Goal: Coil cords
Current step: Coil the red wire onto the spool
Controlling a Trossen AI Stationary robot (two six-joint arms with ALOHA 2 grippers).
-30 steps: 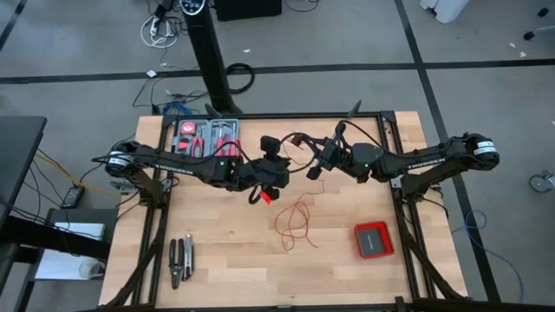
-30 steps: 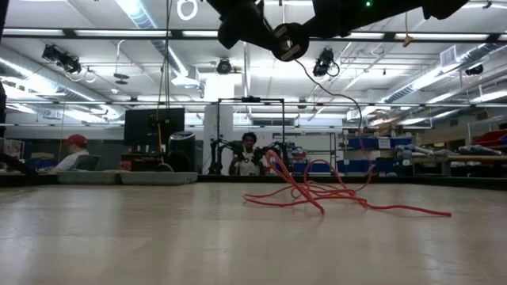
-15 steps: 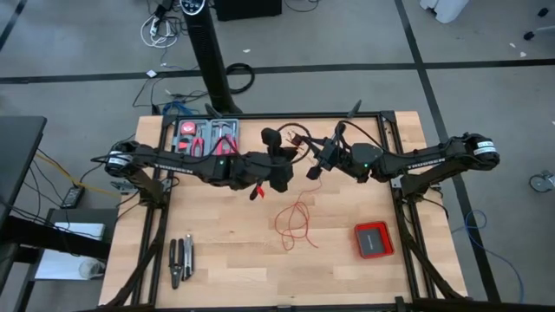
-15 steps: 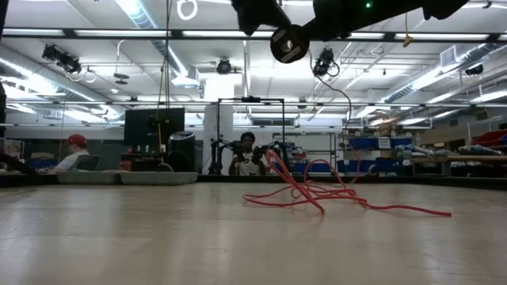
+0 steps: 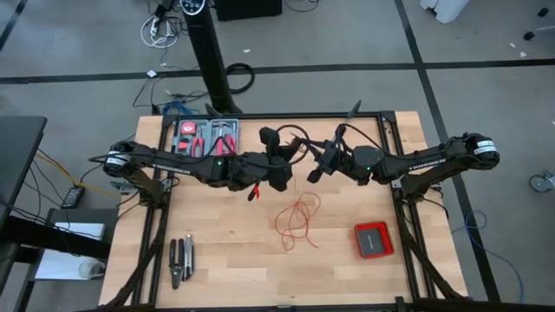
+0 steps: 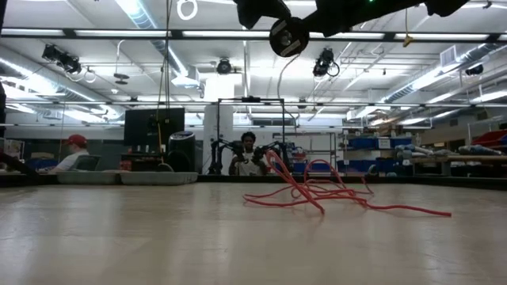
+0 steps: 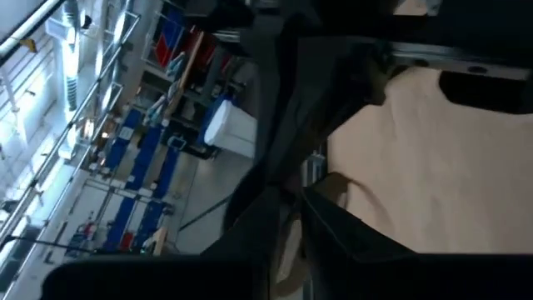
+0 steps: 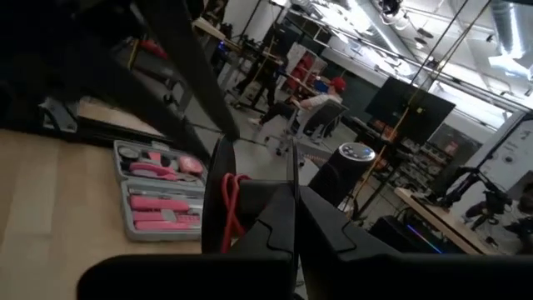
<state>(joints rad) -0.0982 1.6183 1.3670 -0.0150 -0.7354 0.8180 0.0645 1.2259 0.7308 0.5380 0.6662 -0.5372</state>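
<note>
Pale wooden table (image 5: pixel 217 251) carries the thin red wire (image 5: pixel 296 221), lying in loose limp squiggles. Both arms hover above its far half: left gripper (image 5: pixel 279 171), part-spread, faces the right gripper, pinched shut on a small black spool (image 8: pixel 218 196) bearing red turns. The loose loops lie just nearward.

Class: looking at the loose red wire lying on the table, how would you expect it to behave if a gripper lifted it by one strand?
The red wire looks thin and lies in loose squiggles, so it would probably flop and trail. In the low view its loops spring up off the table, hinting at some stiffness and tangling. It seems light, so easily dragged.
</note>
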